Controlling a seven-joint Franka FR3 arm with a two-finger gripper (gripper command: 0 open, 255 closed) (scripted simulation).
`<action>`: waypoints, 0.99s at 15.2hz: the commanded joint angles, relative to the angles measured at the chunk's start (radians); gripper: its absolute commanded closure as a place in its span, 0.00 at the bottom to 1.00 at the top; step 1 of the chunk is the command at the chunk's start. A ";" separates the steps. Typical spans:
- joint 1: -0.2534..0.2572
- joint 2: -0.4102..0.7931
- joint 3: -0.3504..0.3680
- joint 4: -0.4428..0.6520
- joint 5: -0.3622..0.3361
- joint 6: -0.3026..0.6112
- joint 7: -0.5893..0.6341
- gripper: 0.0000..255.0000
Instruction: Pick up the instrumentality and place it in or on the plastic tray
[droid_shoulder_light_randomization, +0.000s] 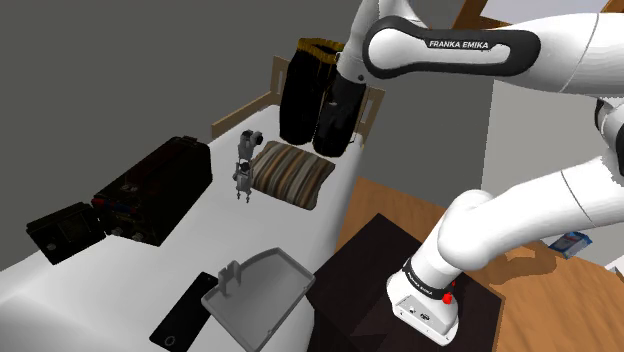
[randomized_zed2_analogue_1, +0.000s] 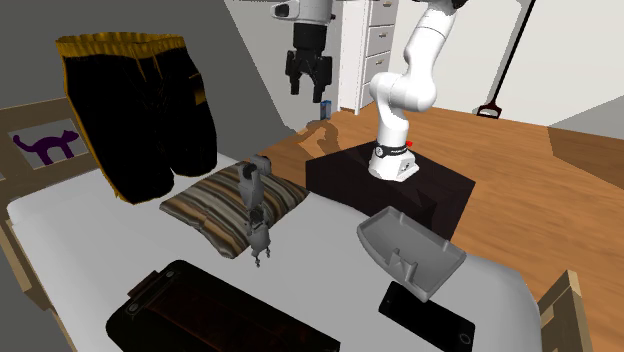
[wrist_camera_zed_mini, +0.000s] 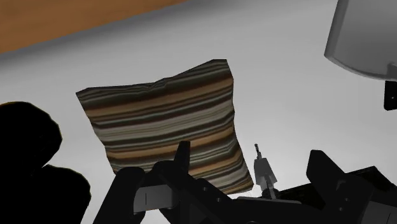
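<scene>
The instrumentality (droid_shoulder_light_randomization: 244, 166) is a small grey jointed tool standing upright on the white bed (droid_shoulder_light_randomization: 330, 190), right beside a striped pillow (droid_shoulder_light_randomization: 291, 171). It also appears in the second exterior view (randomized_zed2_analogue_1: 257, 208) and past the fingers in the wrist view (wrist_camera_zed_mini: 264, 173). The grey plastic tray (droid_shoulder_light_randomization: 256, 294) (randomized_zed2_analogue_1: 410, 250) (wrist_camera_zed_mini: 361, 37) lies near the bed's foot, nothing inside it. My gripper (randomized_zed2_analogue_1: 309, 88) (wrist_camera_zed_mini: 249, 154) hangs open high above the pillow and the tool, holding nothing.
Black shorts (randomized_zed2_analogue_1: 140, 105) lean against the headboard. A long black case (droid_shoulder_light_randomization: 155, 190) and a smaller black box (droid_shoulder_light_randomization: 62, 230) lie along the bed's far side. A flat black slab (droid_shoulder_light_randomization: 184, 310) sits by the tray. The dark stand (randomized_zed2_analogue_1: 390, 185) is beside the bed on the wooden floor.
</scene>
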 joint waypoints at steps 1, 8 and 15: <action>0.007 0.068 0.021 0.027 0.010 0.046 0.029 0.00; 0.022 0.322 0.078 0.196 0.011 0.146 0.120 0.00; 0.044 0.583 0.117 0.427 -0.025 0.189 0.213 0.00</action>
